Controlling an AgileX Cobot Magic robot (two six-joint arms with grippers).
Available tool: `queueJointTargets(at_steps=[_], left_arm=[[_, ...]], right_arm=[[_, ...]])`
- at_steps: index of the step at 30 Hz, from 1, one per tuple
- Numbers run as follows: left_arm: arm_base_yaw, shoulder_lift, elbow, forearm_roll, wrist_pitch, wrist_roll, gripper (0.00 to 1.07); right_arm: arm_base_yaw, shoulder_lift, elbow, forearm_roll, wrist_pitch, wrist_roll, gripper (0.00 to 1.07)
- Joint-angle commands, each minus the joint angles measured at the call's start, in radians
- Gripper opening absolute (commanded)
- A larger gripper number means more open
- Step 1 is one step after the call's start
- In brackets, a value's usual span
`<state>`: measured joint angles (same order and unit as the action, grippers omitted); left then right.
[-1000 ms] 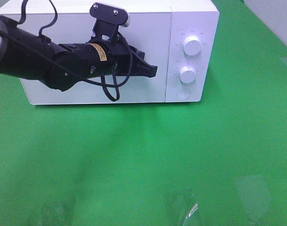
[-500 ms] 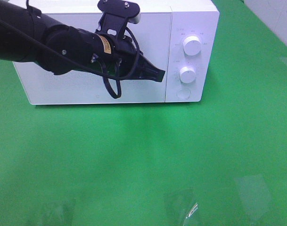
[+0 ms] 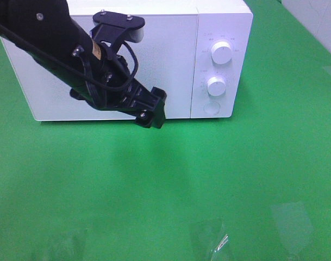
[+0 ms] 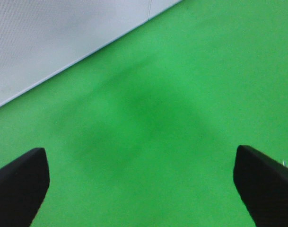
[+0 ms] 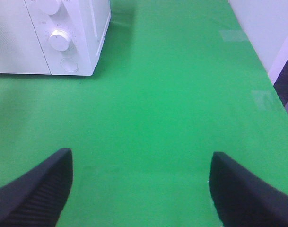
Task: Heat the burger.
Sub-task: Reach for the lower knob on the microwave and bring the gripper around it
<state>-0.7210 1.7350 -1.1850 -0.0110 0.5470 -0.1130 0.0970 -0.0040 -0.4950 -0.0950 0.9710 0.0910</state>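
Jaws of the left gripper [image 3: 153, 110] are standing wide and empty, hanging just in front of the microwave [image 3: 170, 49] with its door shut. The right gripper [image 5: 141, 175] is gaping too, holding nothing. The burger is showing nowhere (probably behind that door). Heating is likely calling for the lower knob [image 3: 216, 86] beside the left gripper: pinching squarely, turning gently.

the microwave [image 3: 181, 32] is smooth white, its door [image 4: 49, 38] finely dotted, its knobs [image 3: 222, 53] slightly shiny. the bench [image 3: 236, 163] in front of it is matt green cloth with patches of clear glossy film [image 3: 208, 242]. the right hand [image 5: 141, 179] has matt black, finely ribbed fingers [image 5: 35, 189].
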Motion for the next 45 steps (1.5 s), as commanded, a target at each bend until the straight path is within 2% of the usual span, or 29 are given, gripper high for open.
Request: queueJointTargets(at_steps=[1,2,3,6,16,19,20,21,22,23,24,27,29,30,31,32,33,34,35,36,37,38,39,41,45], left_arm=[[-0.008,-0.042,-0.007,-0.009,0.175,-0.006,1.0],[-0.008,-0.042,-0.007,-0.009,0.175,-0.006,1.0],[-0.008,-0.057,-0.007,-0.01,0.26,-0.006,1.0],[-0.008,-0.081,-0.007,-0.003,0.364,-0.002,1.0],[-0.005,-0.104,-0.007,0.027,0.452,-0.007,1.0],[0.04,-0.124,-0.007,0.005,0.466,-0.006,1.0],[0.088,-0.141,-0.007,-0.01,0.477,0.0,1.0],[0.088,-0.141,-0.007,-0.01,0.477,0.0,1.0],[0.14,-0.157,-0.007,-0.024,0.494,0.02,1.0],[0.14,-0.157,-0.007,-0.024,0.494,0.02,1.0],[0.197,-0.174,-0.007,-0.049,0.514,0.056,1.0],[0.231,-0.184,-0.007,-0.064,0.528,0.079,1.0],[0.378,-0.228,-0.007,-0.109,0.578,0.146,1.0],[0.378,-0.228,-0.007,-0.109,0.578,0.146,1.0],[0.445,-0.254,-0.007,-0.126,0.599,0.178,1.0],[0.445,-0.254,-0.007,-0.126,0.599,0.178,1.0],[0.509,-0.274,-0.007,-0.131,0.622,0.196,1.0],[0.509,-0.274,-0.007,-0.131,0.622,0.196,1.0],[0.544,-0.286,-0.006,-0.131,0.635,0.207,1.0],[0.612,-0.309,-0.006,-0.131,0.664,0.226,1.0],[0.612,-0.309,-0.006,-0.131,0.664,0.226,1.0],[0.671,-0.332,-0.006,-0.131,0.689,0.238,1.0],[0.671,-0.332,-0.006,-0.131,0.689,0.238,1.0],[0.746,-0.362,-0.005,-0.133,0.727,0.256,1.0],[0.793,-0.446,0.036,-0.143,0.71,0.252,1.0]], right_arm=[[-0.005,-0.027,0.003,0.0,-0.009,-0.01,0.75],[-0.005,-0.027,0.003,0.0,-0.009,-0.01,0.75],[-0.005,-0.027,0.003,0.0,-0.009,-0.01,0.75],[-0.005,-0.027,0.003,0.0,-0.009,-0.01,0.75],[-0.005,-0.027,0.003,0.0,-0.009,-0.01,0.75],[-0.005,-0.027,0.003,0.0,-0.009,-0.01,0.75],[-0.005,-0.027,0.003,0.0,-0.009,-0.01,0.75],[-0.005,-0.027,0.003,0.0,-0.009,-0.01,0.75],[-0.005,-0.027,0.003,0.0,-0.009,-0.01,0.75],[-0.005,-0.027,0.003,0.0,-0.009,-0.01,0.75],[-0.005,-0.027,0.003,0.0,-0.009,-0.01,0.75],[-0.005,-0.027,0.003,0.0,-0.009,-0.01,0.75],[-0.005,-0.027,0.003,0.0,-0.009,-0.01,0.75],[-0.005,-0.027,0.003,0.0,-0.009,-0.01,0.75],[-0.005,-0.027,0.003,0.0,-0.009,-0.01,0.75],[-0.005,-0.027,0.003,0.0,-0.009,-0.01,0.75],[-0.005,-0.027,0.003,0.0,-0.009,-0.01,0.75],[-0.005,-0.027,0.003,0.0,-0.009,-0.01,0.75],[-0.005,-0.027,0.003,0.0,-0.009,-0.01,0.75],[-0.005,-0.027,0.003,0.0,-0.009,-0.01,0.75],[-0.005,-0.027,0.003,0.0,-0.009,-0.01,0.75],[-0.005,-0.027,0.003,0.0,-0.009,-0.01,0.75],[-0.005,-0.027,0.003,0.0,-0.009,-0.01,0.75],[-0.005,-0.027,0.003,0.0,-0.009,-0.01,0.75],[-0.005,-0.027,0.003,0.0,-0.009,-0.01,0.75]])
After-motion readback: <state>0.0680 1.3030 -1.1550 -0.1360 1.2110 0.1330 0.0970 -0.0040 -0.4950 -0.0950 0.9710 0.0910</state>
